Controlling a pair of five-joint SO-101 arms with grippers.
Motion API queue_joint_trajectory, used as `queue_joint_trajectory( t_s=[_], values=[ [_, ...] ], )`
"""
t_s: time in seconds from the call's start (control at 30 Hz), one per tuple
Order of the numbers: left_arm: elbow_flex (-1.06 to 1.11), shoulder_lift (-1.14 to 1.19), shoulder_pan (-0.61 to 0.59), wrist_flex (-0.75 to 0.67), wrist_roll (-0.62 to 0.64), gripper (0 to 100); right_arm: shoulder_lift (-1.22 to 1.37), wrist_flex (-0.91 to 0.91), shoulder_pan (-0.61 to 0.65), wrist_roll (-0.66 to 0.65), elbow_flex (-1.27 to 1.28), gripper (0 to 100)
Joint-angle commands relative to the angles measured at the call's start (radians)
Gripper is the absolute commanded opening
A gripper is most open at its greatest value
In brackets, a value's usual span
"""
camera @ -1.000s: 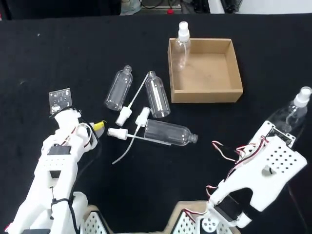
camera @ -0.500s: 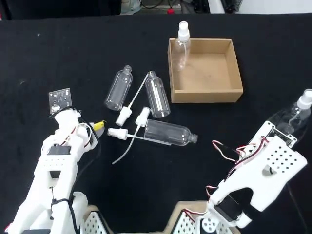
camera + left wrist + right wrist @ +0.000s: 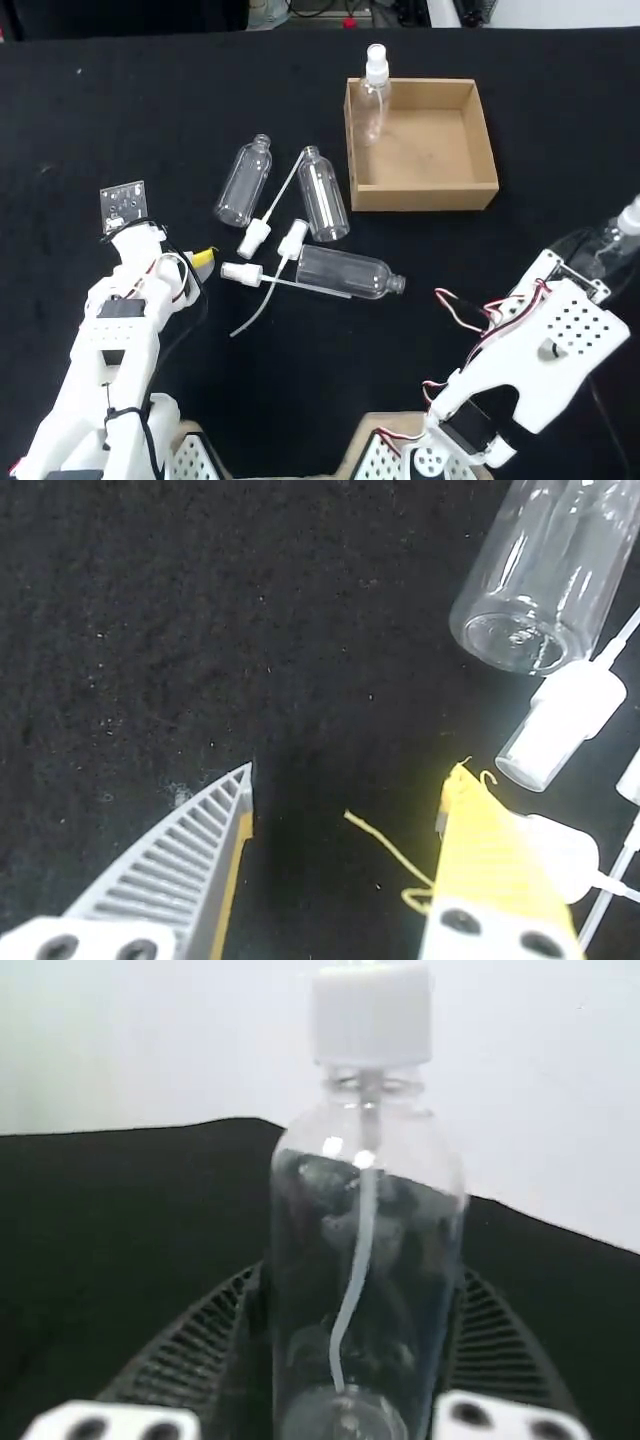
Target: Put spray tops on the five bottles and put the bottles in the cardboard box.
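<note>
- Clear capped bottle [image 3: 365, 1210] between right gripper's opening fingers at right edge of table [image 3: 300, 80]
- Left gripper [image 3: 350, 775] spread wide, empty, just beside loose spray tops [image 3: 560, 725]
- Second capped bottle [image 3: 373, 95] upright in box [image 3: 425, 195] corner
- Three open bottles [image 3: 323, 193] lying left of box

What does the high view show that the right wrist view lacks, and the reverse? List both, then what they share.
High view: the cardboard box with a capped bottle standing in one corner, three open bottles lying by three loose spray tops, and the left arm. Right wrist view: the dip tube curving inside the bottle, flanked by the right gripper. Shared: that bottle with its top on, and the black table.
</note>
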State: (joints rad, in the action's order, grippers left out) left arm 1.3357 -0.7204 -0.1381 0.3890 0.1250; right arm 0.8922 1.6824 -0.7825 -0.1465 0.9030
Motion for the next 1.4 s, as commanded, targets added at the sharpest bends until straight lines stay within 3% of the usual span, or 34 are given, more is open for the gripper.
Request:
queue_joint_trajectory(
  t_s=[0.0, 0.57, 1.0, 1.37],
  values=[
    [-0.01, -0.021, 0.013, -0.021, 0.0, 29, -0.07, 0.017, 0.003, -0.006, 0.045, 35.2],
    [-0.01, -0.021, 0.013, -0.02, -0.005, 29, -0.289, 0.0, 0.003, -0.005, 0.16, 37.1],
    [-0.01, -0.021, 0.013, -0.02, -0.005, 29, -0.694, -0.624, 0.006, 0.092, 0.171, 37.5],
    [-0.01, -0.021, 0.013, -0.018, -0.005, 29, -0.802, -0.683, 0.02, 0.046, 0.226, 37.2]
  ],
)
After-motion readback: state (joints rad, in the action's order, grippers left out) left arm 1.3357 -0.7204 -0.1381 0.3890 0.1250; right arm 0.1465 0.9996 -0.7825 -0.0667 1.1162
